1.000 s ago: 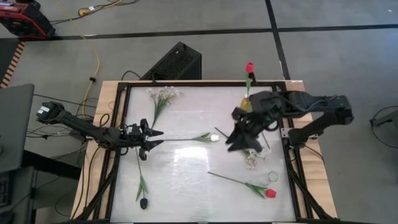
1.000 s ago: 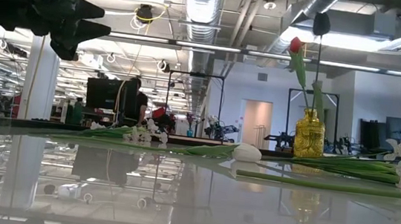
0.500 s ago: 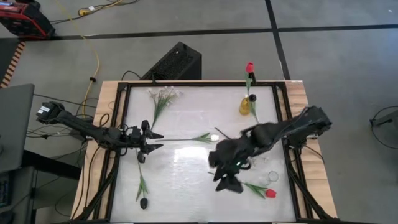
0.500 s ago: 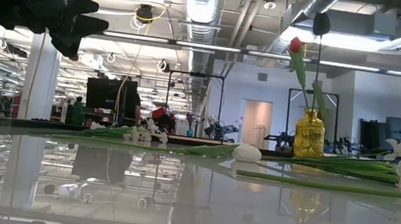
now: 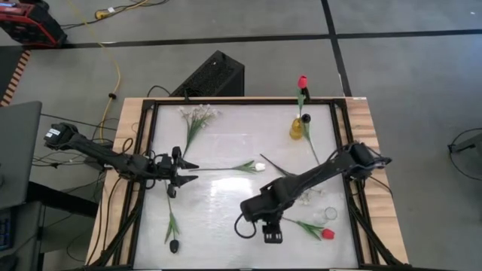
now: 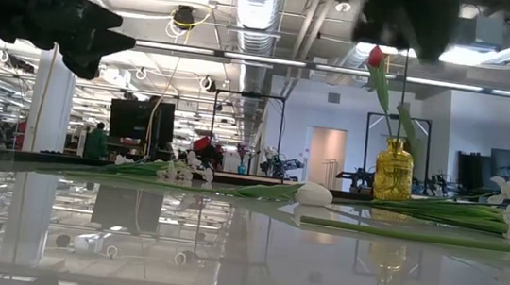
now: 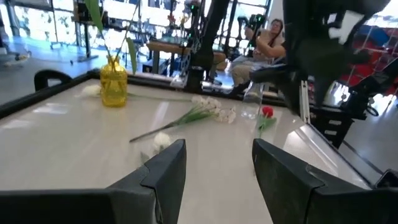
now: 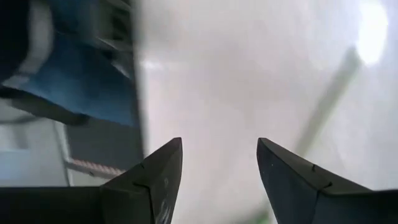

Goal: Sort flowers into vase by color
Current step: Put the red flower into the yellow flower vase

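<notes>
A: What is sitting at the left of the counter?

B: The left gripper is hovering there with its jaws apart, holding nothing. A dark tulip is lying near the front edge below it, and a sprig of tiny white blossoms is resting toward the back.

A: And in the middle?

B: A white tulip is lying on the counter, its stem pointing toward the left gripper. From the left wrist view that same white tulip is showing just ahead of the fingers.

A: Where is the right arm reaching?

B: It is stretching across to the front middle, and the right gripper is hanging over the counter with its jaws wide and empty.

A: What is lying farther right?

B: A red tulip is lying just beside that gripper, with another white sprig behind it. At the back right, a yellow vase is holding a red tulip and a dark one.
</notes>
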Controlling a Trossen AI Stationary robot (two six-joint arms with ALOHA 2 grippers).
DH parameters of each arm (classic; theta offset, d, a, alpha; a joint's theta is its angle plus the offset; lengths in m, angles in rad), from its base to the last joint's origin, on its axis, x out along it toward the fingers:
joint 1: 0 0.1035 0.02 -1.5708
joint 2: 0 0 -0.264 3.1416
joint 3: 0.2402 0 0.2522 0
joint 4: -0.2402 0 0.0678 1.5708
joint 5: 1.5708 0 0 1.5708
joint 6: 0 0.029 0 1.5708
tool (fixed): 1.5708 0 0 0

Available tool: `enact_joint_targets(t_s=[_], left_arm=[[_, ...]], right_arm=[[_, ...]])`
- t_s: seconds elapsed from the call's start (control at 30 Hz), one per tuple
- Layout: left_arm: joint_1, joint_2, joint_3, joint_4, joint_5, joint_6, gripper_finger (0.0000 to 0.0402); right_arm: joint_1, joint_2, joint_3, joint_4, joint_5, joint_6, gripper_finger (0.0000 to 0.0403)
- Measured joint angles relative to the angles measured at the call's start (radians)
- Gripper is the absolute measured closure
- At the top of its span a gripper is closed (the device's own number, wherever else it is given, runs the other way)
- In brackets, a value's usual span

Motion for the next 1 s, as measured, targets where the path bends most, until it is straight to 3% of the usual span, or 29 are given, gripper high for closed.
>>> enact_joint_targets(t_s=[0.17,0.27,0.43,0.67,1.0], left_arm=[[0.0,0.0,0.0,0.005,0.0,0.006,0.0228],[0.0,0.0,0.0,0.004,-0.001,0.01,0.0228],[0.0,0.0,0.0,0.001,0.006,0.018,0.0228],[0.0,0.0,0.0,-0.003,0.022,0.009,0.0228],[0.0,0.0,0.0,-0.002,0.035,-0.005,0.0228]], right_arm=[[-0.001,0.086,0.0,-0.215,0.058,0.13,0.0171],[0.02,0.128,0.0,-0.246,0.055,0.137,0.0171],[0.051,0.167,-0.001,-0.235,0.024,0.138,0.0171],[0.06,0.165,-0.057,-0.222,0.128,0.19,0.0194],[0.073,0.158,-0.206,-0.069,0.08,0.198,0.024]])
